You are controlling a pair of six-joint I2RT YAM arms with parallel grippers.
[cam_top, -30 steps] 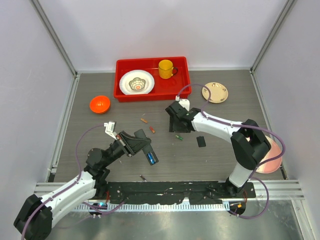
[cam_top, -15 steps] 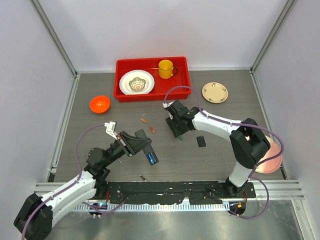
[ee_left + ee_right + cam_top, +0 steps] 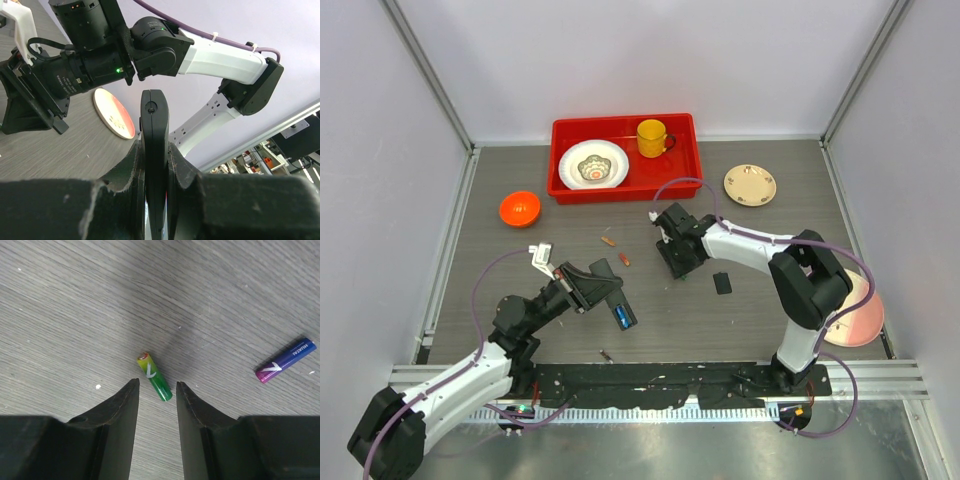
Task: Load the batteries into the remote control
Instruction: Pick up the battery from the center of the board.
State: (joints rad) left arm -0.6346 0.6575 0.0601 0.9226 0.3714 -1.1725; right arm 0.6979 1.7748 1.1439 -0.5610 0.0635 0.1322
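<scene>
Clamping the slim black remote control [image 3: 152,112] edge-on is the left gripper [image 3: 154,165]; right gripper [image 3: 157,385] spread, green-yellow battery [image 3: 153,374] at its twelve o'clock.

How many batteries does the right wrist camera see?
2. A green battery lies with its near end between the open right fingers; a blue-and-purple battery lies apart, to its right. Others may sit outside this view.
</scene>
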